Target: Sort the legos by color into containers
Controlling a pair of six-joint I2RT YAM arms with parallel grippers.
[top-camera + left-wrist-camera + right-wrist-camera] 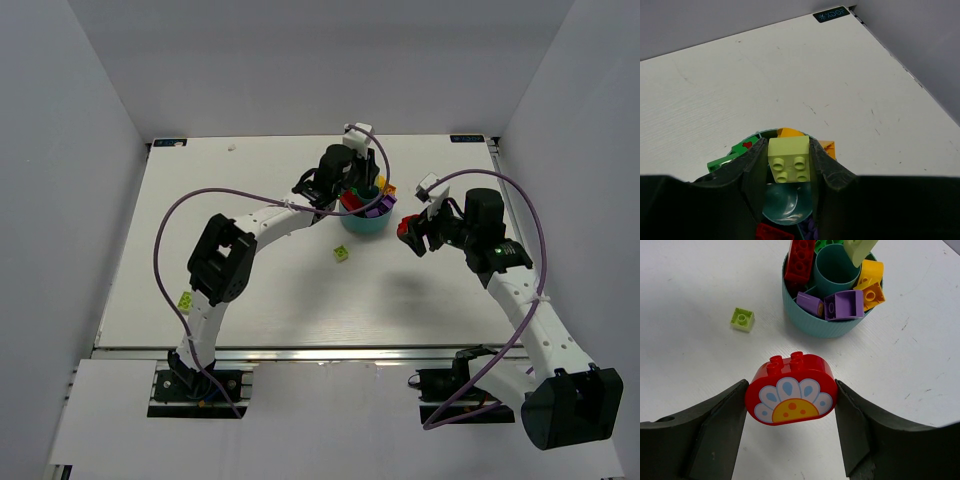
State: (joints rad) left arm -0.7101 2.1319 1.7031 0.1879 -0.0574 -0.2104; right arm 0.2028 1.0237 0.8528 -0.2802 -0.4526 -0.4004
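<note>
Gripping one lime four-stud brick (788,159), my left gripper (788,150) hangs right over the teal bowl's (810,322) central cup (835,267), with the studs facing the wrist camera. My right gripper (790,385) is clamped on one red rounded brick (791,390) near the bowl but apart from it. Its long axis runs finger to finger and its studs point toward the bowl. Inside the bowl's wedges I count one red brick (800,260) standing on end, two purple bricks (845,305), one yellow brick (871,271) and one orange brick (872,294). One small lime brick (742,319) lies on the table (690,280) beside the bowl, stud up.
</note>
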